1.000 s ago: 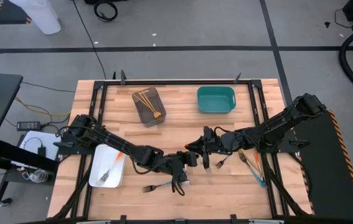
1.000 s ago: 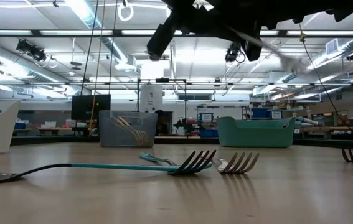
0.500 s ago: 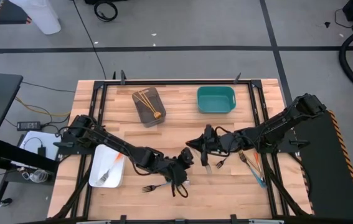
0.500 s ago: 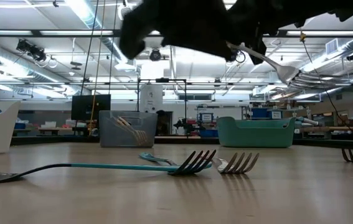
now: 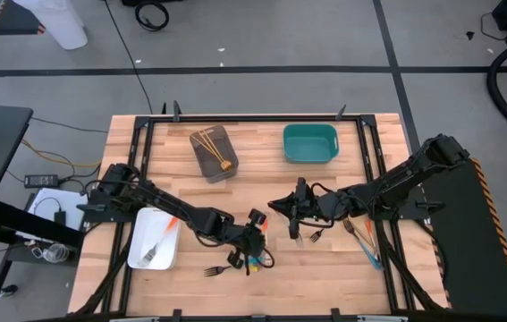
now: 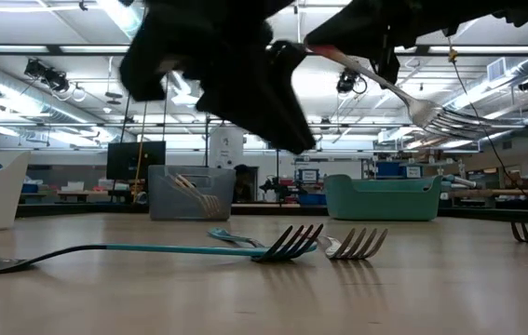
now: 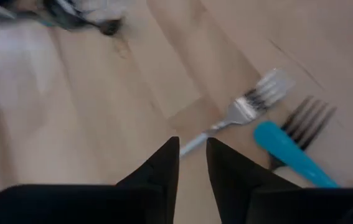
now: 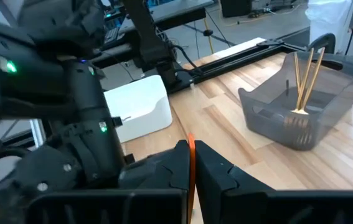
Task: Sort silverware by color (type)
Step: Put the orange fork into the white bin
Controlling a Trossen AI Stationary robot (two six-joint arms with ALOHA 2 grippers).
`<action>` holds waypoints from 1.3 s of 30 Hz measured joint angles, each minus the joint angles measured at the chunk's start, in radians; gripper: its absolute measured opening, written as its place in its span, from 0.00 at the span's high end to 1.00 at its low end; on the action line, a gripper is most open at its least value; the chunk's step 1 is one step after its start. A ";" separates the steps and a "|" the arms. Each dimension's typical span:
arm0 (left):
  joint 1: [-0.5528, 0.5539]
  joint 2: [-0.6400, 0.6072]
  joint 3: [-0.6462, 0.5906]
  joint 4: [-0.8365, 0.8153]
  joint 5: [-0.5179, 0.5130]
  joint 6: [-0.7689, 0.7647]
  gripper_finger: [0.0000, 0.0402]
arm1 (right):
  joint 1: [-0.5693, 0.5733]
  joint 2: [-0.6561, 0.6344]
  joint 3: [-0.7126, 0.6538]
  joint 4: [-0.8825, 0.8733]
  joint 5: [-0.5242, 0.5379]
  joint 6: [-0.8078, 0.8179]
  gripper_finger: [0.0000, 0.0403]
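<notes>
My right gripper (image 5: 293,213) is over the table's middle, shut on an orange-handled fork (image 6: 403,93) held above the wood. My left gripper (image 5: 251,250) hovers near the front middle. In the left wrist view its fingers (image 7: 193,158) stand slightly apart and empty above a silver fork (image 7: 244,109) and a blue-handled fork (image 7: 291,158), both flat on the table. The blue-handled fork (image 6: 180,248) also shows in the low view. The grey tray (image 5: 215,154) holds gold forks, and the white tray (image 5: 153,240) holds an orange-handled fork. My right gripper pinches the fork's orange handle (image 8: 190,152) between its two fingers. The fork is lifted clear of the table and tilted, with its silver tines (image 6: 431,113) lower than the handle.
A teal tray (image 5: 309,143) stands at the back, just right of centre. Several forks with orange and blue handles (image 5: 365,237) lie at the right, a dark fork (image 5: 316,234) lies near the right gripper, and another (image 5: 217,270) lies by the front edge.
My left gripper has moved toward the table's near edge and a little left, ending over the forks at the front middle. My right gripper has stayed over the middle with the fork, which has tipped so its tines hang lower.
</notes>
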 joint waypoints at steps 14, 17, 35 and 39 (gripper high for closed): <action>0.068 -0.143 -0.291 0.538 0.080 -0.263 0.86 | 0.078 -0.003 0.000 0.141 0.154 -0.217 0.96; 0.109 -0.160 -0.349 0.692 0.122 -0.379 0.85 | 0.092 -0.002 0.000 0.206 0.186 -0.279 0.96; 0.172 -0.156 -0.362 1.038 0.135 -0.439 0.46 | 0.092 -0.002 0.000 0.388 0.148 -0.487 0.95; 0.172 -0.156 -0.362 1.089 0.117 -0.465 0.48 | 0.092 0.003 0.000 0.421 0.148 -0.529 0.95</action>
